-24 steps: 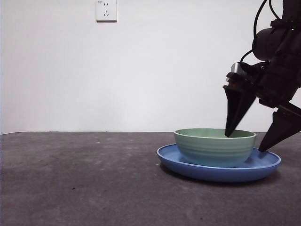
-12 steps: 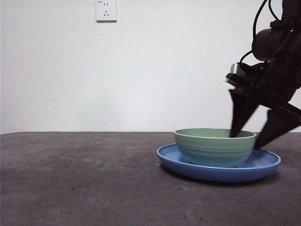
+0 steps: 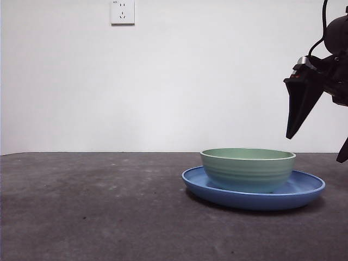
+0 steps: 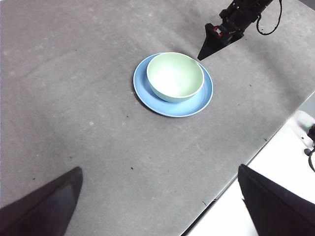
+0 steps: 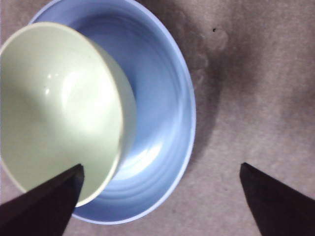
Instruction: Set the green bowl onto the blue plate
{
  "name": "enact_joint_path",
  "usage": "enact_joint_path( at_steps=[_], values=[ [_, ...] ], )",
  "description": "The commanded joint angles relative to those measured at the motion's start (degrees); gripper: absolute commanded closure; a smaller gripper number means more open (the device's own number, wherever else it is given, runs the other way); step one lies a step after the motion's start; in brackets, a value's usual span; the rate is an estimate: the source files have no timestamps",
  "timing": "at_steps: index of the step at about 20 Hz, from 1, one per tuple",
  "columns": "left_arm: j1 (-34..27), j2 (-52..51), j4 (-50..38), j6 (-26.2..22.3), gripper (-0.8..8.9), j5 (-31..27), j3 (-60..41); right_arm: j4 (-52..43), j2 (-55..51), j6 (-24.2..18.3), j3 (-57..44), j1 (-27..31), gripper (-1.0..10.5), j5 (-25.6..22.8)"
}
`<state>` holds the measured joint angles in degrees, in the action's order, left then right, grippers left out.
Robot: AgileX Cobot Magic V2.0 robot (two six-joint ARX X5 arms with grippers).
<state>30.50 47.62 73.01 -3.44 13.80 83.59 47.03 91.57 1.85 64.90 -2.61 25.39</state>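
On the right side of a dark grey, mottled tabletop (image 3: pixel 98 212) sits a wide, shallow, glossy blue plate (image 3: pixel 304 191), and inside it rests a pale mint-green bowl (image 3: pixel 247 169) with faint horizontal ridges around its outer wall. From above, in the left wrist view, the green bowl (image 4: pixel 175 76) lies off-centre in the blue plate (image 4: pixel 199 101), so a broader crescent of blue shows on one side than on the other. The bowl stands upright, and its glossy inside holds nothing.

Above and to the right of the plate in the front view hangs the right pincer (image 3: pixel 321 136), black, with its two tapered jaws spread wide apart and nothing between them. Both jaws are clear of the bowl and plate; one jaw points down above the far right part of the plate, and the other is mostly cut off by the picture's edge. In the right wrist view the right pincer (image 5: pixel 160 196) looks straight down onto the bowl's rim and the plate's blue floor.

Well away from the dishes, the left pincer (image 4: pixel 160 196) waits high over the tabletop, its jaws also wide apart and holding nothing.

On the plain white wall behind, a white electrical socket (image 3: pixel 123 12) is mounted near the top. No brand, label or readable writing is visible on any item.
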Motion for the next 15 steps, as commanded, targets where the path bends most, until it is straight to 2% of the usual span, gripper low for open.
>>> enact_joint_path(
  at_steps=[1, 5, 10, 12, 15],
  values=[
    [0.15, 0.31, -1.01, -0.42, 3.13, 0.15, 0.72, -0.24, 1.70, -1.11, 0.63, -0.07, 4.9, -2.23],
    [0.15, 0.31, -0.63, -0.39, 3.13, 0.15, 0.72, -1.57, 2.97, -0.98, 0.35, 2.69, 5.3, -2.38],
    [0.15, 0.31, -0.87, -0.42, 3.13, 0.15, 0.72, -1.90, 7.30, -1.03, -0.09, 2.89, 5.7, -2.21],
    [0.15, 0.31, -0.90, -0.42, 3.13, 0.15, 0.72, -2.51, 9.22, -1.16, -0.09, 2.40, 5.7, 0.04],
    [0.15, 0.31, -0.83, -0.39, 3.13, 0.15, 0.72, -4.04, 10.80, -1.09, -0.09, 2.29, 6.5, 2.36]
  ],
)
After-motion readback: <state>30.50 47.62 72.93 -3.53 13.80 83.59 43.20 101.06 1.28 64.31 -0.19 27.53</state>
